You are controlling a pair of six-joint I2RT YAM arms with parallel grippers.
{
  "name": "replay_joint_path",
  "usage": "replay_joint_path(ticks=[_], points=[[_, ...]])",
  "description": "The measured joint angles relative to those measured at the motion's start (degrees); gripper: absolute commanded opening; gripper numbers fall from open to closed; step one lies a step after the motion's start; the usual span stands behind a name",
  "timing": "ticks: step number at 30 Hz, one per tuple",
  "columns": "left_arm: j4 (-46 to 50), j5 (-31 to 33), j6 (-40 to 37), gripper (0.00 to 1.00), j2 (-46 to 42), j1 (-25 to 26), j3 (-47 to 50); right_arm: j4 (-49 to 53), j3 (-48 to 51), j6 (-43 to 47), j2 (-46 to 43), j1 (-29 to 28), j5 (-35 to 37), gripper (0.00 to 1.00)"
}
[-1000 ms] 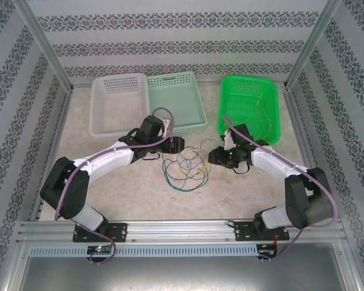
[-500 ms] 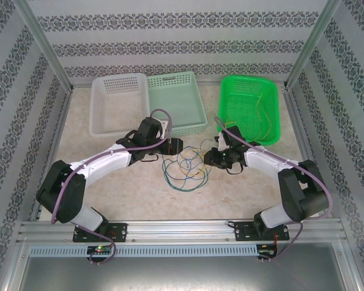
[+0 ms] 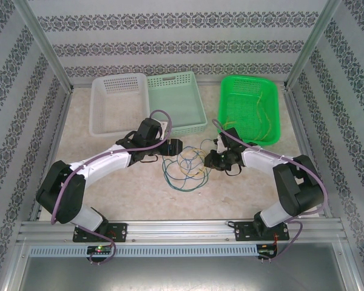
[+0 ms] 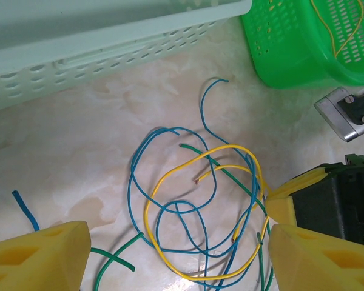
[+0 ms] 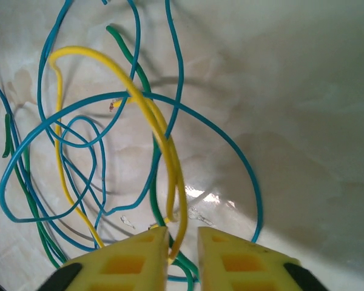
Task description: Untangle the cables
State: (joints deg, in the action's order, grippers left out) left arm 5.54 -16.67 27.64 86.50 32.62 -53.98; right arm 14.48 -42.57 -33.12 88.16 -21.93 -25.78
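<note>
The cables (image 3: pixel 185 167) lie in a loose tangle of yellow, green and blue strands on the table between my two grippers. My left gripper (image 3: pixel 177 145) hovers at the tangle's upper left, jaws wide open and empty; in the left wrist view the tangle (image 4: pixel 194 206) lies between its fingers (image 4: pixel 42 257). My right gripper (image 3: pixel 207 159) is at the tangle's right edge. In the right wrist view its jaws (image 5: pixel 182 242) stand a narrow gap apart, with a yellow cable (image 5: pixel 151 115) and a green cable (image 5: pixel 133 60) running between them, not visibly pinched. A blue cable (image 5: pixel 230 151) loops to the right.
A green basket (image 3: pixel 221 115) at the back right holds a yellow strand (image 3: pixel 264 115). A mint basket (image 3: pixel 197 124) and a white basket (image 3: pixel 97 121) stand at the back left. Patterned walls and metal posts ring the table.
The right gripper has moved lower at the tangle's edge and its jaws have narrowed around the yellow strand. The left arm has barely moved.
</note>
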Motion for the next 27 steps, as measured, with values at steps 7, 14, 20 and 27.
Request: replay_joint_path(ticks=[7,14,20,27], points=[[0.0,0.24,0.0,0.78,0.0,0.0,0.0,-0.63,0.11,-0.09,-0.55,-0.09,1.42,0.0],[-0.02,0.74,0.0,0.78,0.0,0.0,0.0,3.19,-0.11,1.42,-9.35,-1.22,6.4,0.0],[-0.33,1.07,0.0,0.78,0.0,0.0,0.0,11.1,-4.96,5.79,-17.75,-2.34,12.68,0.0],[-2.08,1.9,-0.02,0.79,-2.8,0.0,1.05,15.93,-9.35,9.16,-29.31,-2.32,18.49,0.0]])
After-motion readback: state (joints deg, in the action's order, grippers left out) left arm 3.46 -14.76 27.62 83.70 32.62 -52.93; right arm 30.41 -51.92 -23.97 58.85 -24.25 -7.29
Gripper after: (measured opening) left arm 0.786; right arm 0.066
